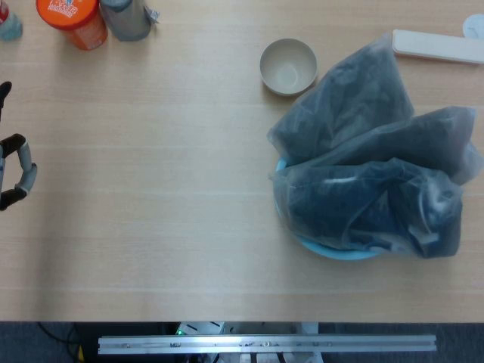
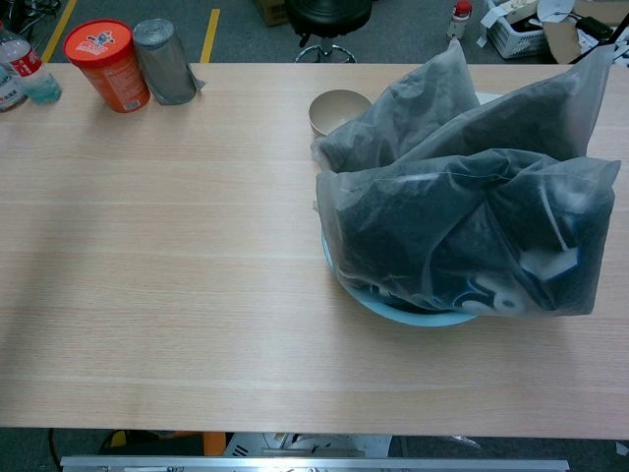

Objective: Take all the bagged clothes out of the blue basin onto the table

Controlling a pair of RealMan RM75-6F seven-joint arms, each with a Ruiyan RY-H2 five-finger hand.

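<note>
Blue basin on the table holds the bagged clothes. Left hand sits at the table's edge, grip unclear; right hand is out of sight.

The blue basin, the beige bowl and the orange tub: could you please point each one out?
blue basin [image 2: 413, 313]: chest view, front rim below the bags.
beige bowl [image 1: 288, 66]: head view, inside bottom.
orange tub [image 2: 99, 41]: chest view, lid.

Office or lab floor: wooden table, black swivel stool, yellow floor tape, cardboard boxes behind.
</note>
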